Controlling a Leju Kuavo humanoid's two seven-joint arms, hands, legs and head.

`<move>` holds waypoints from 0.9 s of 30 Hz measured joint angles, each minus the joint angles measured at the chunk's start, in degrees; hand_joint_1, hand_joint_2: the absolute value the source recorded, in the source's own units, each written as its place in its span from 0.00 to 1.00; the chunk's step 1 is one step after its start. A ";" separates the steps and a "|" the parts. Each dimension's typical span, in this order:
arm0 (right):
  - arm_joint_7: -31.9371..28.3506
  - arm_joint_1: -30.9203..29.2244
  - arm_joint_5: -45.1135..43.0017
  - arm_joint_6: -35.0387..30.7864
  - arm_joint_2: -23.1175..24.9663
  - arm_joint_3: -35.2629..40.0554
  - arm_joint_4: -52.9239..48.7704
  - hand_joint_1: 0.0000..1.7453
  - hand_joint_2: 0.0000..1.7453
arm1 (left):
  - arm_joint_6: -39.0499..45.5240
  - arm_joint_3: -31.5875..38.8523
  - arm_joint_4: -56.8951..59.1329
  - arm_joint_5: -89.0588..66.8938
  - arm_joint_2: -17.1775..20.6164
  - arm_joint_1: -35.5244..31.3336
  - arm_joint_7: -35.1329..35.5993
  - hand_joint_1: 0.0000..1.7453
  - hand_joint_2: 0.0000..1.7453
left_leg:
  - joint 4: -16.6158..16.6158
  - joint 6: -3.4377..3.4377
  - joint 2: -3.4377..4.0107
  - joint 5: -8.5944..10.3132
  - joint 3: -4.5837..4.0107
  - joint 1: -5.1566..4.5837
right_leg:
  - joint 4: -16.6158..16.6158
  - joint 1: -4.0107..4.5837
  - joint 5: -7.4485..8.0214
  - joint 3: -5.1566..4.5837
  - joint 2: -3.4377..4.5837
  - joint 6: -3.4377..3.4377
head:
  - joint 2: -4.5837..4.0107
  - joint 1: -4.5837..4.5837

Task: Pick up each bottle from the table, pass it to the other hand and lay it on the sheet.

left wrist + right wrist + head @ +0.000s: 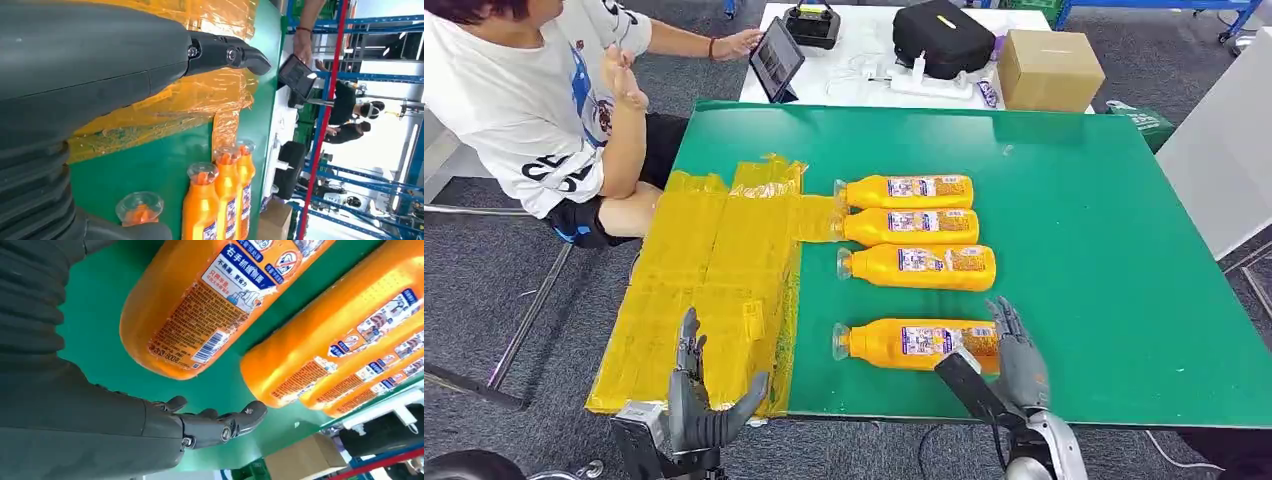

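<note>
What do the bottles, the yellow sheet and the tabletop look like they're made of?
Bottles: likely smooth glossy plastic, with highlights along the orange bodies, clear caps and printed labels.
Yellow sheet: seems thin translucent plastic film, crinkled and shiny, taped in overlapping strips.
Tabletop: flat matte green surface, possibly a mat or laminate; can't tell.

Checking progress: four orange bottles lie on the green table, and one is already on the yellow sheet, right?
Not quite. The head view shows all four bottles on the green table; none has been laid on the yellow sheet yet.
</note>
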 measured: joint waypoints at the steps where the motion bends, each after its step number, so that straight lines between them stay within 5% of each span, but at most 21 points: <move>1: 0.00 -0.03 0.00 0.00 -0.02 0.00 0.13 0.00 1.00 | 0.00 0.04 0.07 0.00 0.00 0.00 0.00 0.00 1.00 | 0.00 0.00 0.00 0.00 0.00 0.00 | 0.00 0.00 0.00 0.00 0.00 0.00 | 0.00 -0.04; 27: -0.39 -14.42 -2.84 16.92 -9.99 8.02 12.11 0.00 1.00 | -5.84 1.22 4.09 -1.51 -0.94 -2.94 0.90 0.00 1.00 | 0.01 0.04 0.01 0.03 0.02 -0.02 | 0.00 -0.01 0.03 0.03 0.00 0.03 | 0.00 -0.02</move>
